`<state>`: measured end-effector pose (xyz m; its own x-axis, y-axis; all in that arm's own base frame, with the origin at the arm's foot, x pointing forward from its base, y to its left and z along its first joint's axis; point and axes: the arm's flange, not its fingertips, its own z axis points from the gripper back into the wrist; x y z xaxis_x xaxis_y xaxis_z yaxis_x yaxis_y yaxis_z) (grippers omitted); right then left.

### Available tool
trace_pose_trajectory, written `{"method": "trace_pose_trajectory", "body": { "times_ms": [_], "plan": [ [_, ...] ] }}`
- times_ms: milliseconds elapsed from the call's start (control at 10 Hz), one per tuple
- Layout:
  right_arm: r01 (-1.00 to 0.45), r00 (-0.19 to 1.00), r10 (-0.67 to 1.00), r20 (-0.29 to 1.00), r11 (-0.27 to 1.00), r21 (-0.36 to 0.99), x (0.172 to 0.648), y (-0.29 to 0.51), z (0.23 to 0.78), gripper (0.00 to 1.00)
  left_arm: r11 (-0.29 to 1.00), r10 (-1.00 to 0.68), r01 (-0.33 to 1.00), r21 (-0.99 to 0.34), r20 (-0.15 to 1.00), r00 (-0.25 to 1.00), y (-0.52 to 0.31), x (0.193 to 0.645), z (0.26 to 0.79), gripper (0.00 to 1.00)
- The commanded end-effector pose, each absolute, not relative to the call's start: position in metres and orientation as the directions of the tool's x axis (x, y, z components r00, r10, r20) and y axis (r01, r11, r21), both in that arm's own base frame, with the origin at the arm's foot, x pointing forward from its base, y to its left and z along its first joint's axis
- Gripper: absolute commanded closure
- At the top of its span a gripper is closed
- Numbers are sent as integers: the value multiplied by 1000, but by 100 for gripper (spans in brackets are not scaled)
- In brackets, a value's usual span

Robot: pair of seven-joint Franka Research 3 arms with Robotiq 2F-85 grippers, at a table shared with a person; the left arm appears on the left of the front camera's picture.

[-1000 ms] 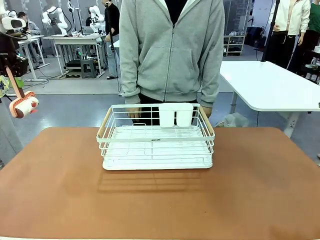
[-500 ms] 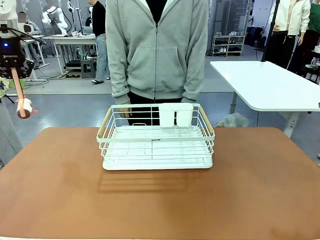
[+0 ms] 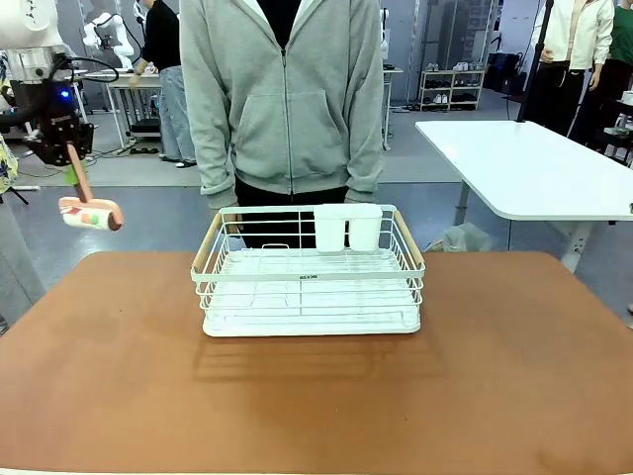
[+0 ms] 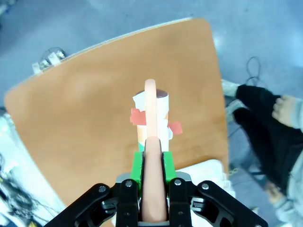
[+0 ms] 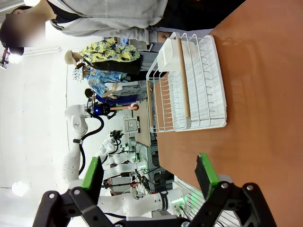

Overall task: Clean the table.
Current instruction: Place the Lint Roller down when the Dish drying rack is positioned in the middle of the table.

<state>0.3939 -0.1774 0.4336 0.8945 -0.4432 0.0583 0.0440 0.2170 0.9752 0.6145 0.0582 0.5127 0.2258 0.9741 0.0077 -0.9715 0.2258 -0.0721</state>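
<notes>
The reddish-brown table [image 3: 316, 396] spreads across the front view. My left gripper [image 3: 67, 143] hangs above and beyond the table's far left corner, shut on the pink handle of a lint roller [image 3: 91, 215] whose head lies level in the air. In the left wrist view the green pads [image 4: 138, 166] clamp that handle, and the roller head [image 4: 152, 120] hovers over the table [image 4: 85, 123] near its rounded corner. My right gripper [image 5: 149, 175] stands open over the table [image 5: 255, 104] with nothing between its fingers.
A white wire rack [image 3: 309, 272] with two white cups [image 3: 347, 227] stands at the table's far middle. A person in a grey hoodie [image 3: 282, 99] stands right behind it. A white table [image 3: 534, 168] is off to the right.
My left arm has swung the lint roller to the right and a little down, turning its head level. The person has stepped to the left.
</notes>
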Motion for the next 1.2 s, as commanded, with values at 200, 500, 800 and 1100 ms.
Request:
{"method": "trace_pose_trajectory", "body": {
  "times_ms": [200, 500, 800, 1100],
  "plan": [
    [39, 892, -448, 60, 208, 977, 391, -175, 436, 0, 157, 983, -965, -208, 131, 132, 35, 613, 490, 79],
    [39, 892, -448, 60, 208, 977, 391, -175, 436, 0, 110, 992, -965, -238, 84, 93, 33, 604, 465, 79],
    [39, 892, -448, 60, 208, 977, 391, -175, 436, 0, 101, 994, -948, -302, 63, 86, 37, 577, 429, 79],
    [39, 892, -448, 60, 208, 977, 391, -175, 436, 0, 131, 991, -936, -328, 39, 125, 39, 564, 397, 79]
  ]
}}
